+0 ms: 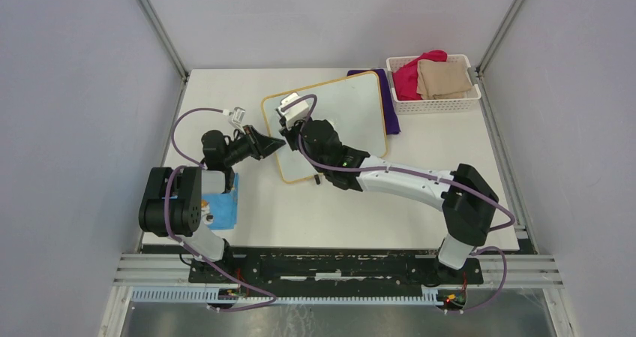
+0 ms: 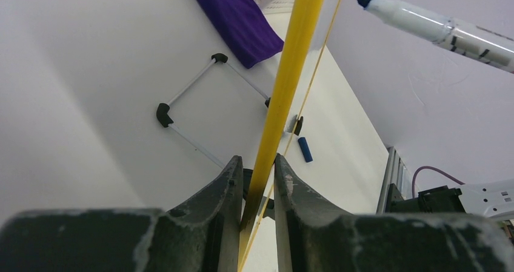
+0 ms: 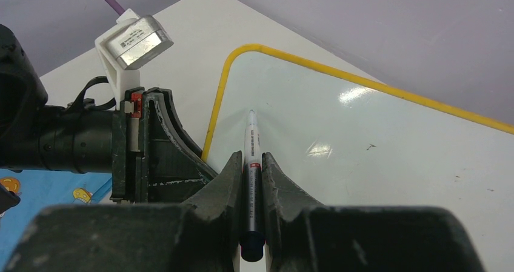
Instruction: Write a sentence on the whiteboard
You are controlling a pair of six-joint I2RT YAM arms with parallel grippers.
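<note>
our right gripper (image 3: 250,160) holding a marker (image 3: 252,140), its tip close to the whiteboard (image 3: 363,139), our left gripper (image 2: 257,160) pinching its yellow edge, purple cloth (image 1: 391,106) and basket (image 1: 439,106) behind

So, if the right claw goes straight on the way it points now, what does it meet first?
The whiteboard: the marker in the right claw aims at its face near the corner; the gap is unclear.
</note>
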